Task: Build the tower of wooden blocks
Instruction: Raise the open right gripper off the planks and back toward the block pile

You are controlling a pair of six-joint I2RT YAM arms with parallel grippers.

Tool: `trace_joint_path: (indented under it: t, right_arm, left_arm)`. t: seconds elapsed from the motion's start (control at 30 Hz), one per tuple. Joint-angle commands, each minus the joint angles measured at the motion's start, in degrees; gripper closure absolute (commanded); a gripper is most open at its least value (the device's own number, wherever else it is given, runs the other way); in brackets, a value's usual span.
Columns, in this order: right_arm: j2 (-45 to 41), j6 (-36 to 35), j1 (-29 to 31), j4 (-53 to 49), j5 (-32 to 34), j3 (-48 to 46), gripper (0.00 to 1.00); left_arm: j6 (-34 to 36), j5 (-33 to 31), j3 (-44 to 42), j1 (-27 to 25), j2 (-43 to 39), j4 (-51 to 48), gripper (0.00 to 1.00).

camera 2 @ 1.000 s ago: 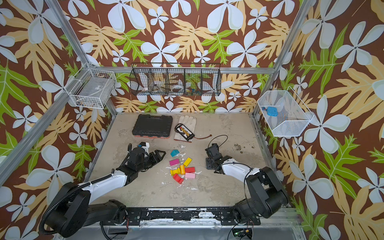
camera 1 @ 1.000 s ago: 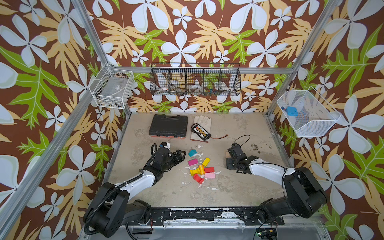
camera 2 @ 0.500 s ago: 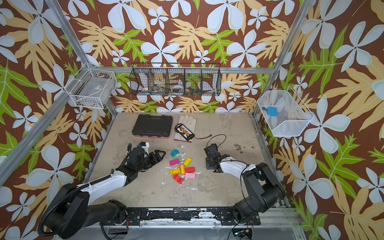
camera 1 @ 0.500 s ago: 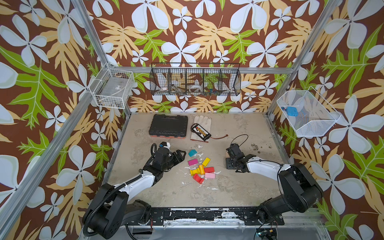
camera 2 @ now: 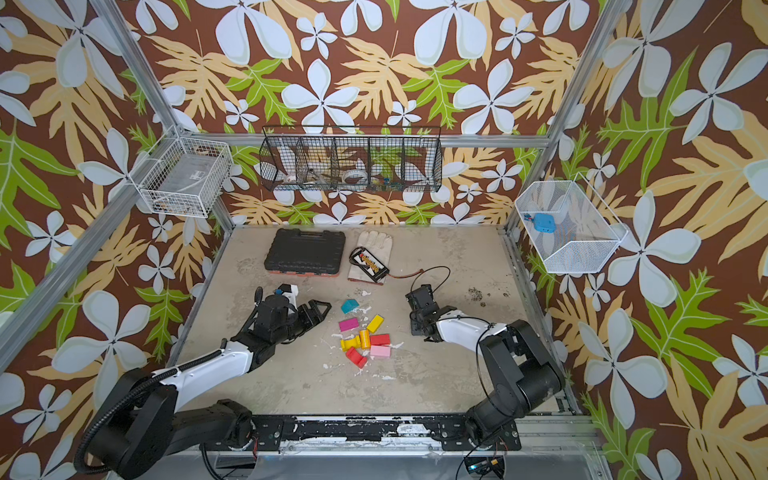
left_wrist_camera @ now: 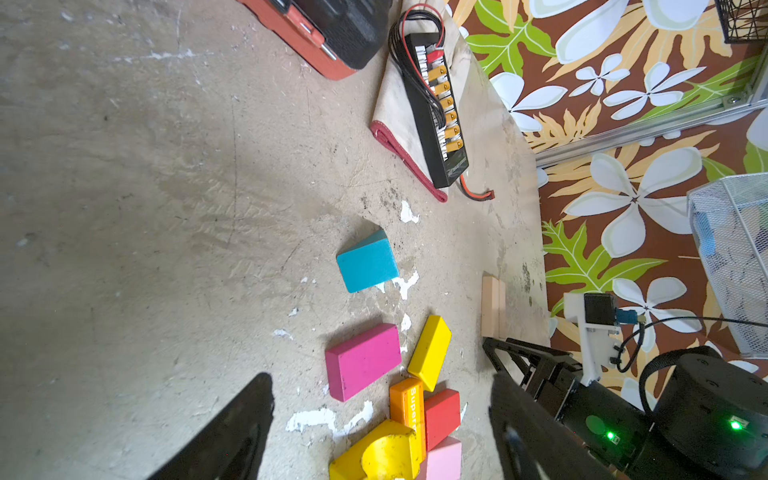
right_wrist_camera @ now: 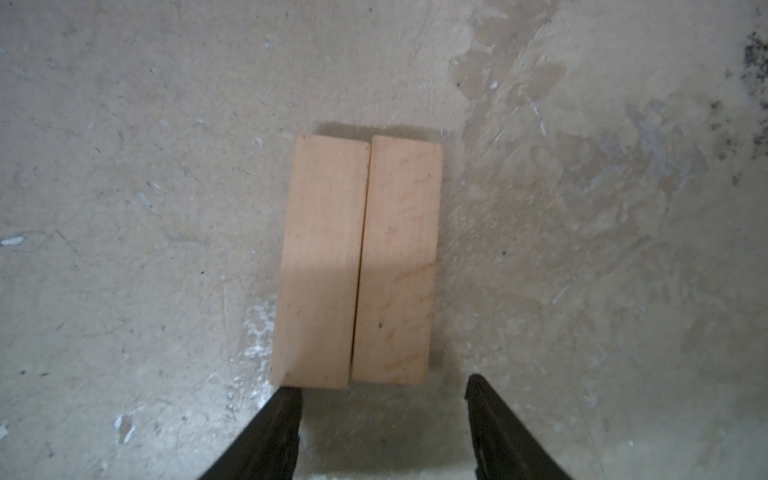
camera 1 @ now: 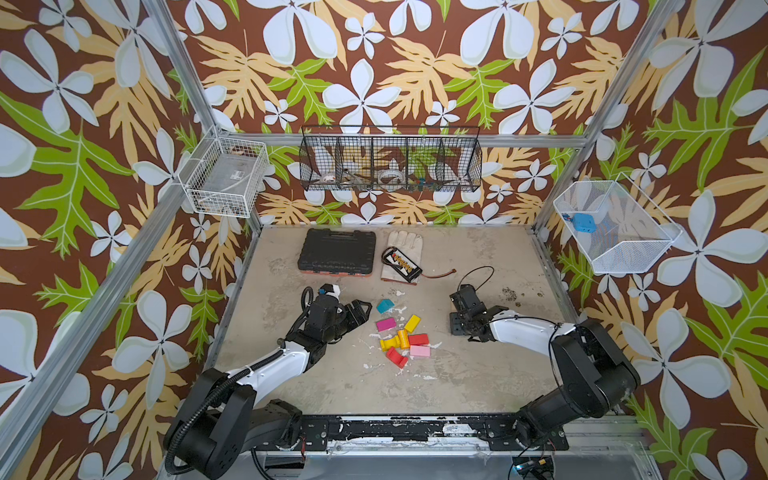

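Progress is small: we see no tower yet, only two tan bars (right_wrist_camera: 357,262) touching side by side, right of the bench (camera 1: 478,374) middle. Coloured blocks (camera 1: 401,336) lie scattered at its middle; left gripper (left_wrist_camera: 380,376) and right gripper (right_wrist_camera: 382,386) both have jaws apart, empty.

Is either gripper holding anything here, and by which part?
Nothing is held. The left gripper is open beside the coloured blocks; the right gripper is open, its tips just short of the tan bars.
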Motion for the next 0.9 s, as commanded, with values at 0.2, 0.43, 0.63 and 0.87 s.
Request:
trace_joint_path:
  t: [0.2,0.43,0.63,0.87]
  right_arm:
    - [0.72,0.04,0.05,-2.58,0.57,0.26,0.37]
    - [0.15,0.04,0.0,-2.52,0.49,0.12,0.36]
    - [-5.64,-0.52,0.61,-1.2,-0.02,-1.62,0.35]
    - [-19.47,-3.34,5.3,4.15,-2.04,-6.38,0.19]
  left_arm:
    - [0.17,0.02,0.32,-0.07,0.21,1.02,0.17]
    - [0.17,-0.06,0.32,-0.05,0.06,0.93,0.17]
    - [0.4,-0.68,0.4,-0.05,-0.39,0.41,0.17]
    - [0.51,-0.95,0.02,-0.05,-0.76,0.92,0.17]
